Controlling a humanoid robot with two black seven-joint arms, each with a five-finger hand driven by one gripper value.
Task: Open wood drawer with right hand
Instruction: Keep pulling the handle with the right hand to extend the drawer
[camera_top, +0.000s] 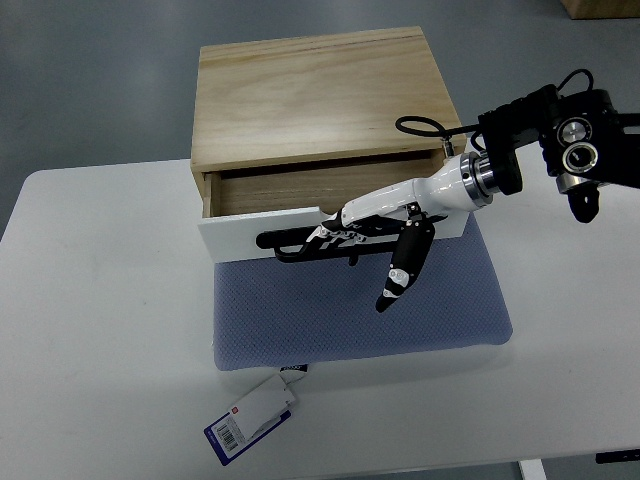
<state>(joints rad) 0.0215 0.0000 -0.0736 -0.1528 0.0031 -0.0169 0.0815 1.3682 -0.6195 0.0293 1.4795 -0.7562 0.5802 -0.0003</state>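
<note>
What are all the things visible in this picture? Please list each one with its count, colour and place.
wood box: 1, light wood, back centre of the table
drawer: 1, white front with a black handle, pulled partly out of the box
mat: 1, blue-grey mesh, under the box, reaching toward the camera
tag: 1, white and blue, at the mat's near left corner
table: 1, white, beneath everything
right hand: 1, white and black, fingers hooked on the handle
right arm: 1, black, from the right edge
</note>
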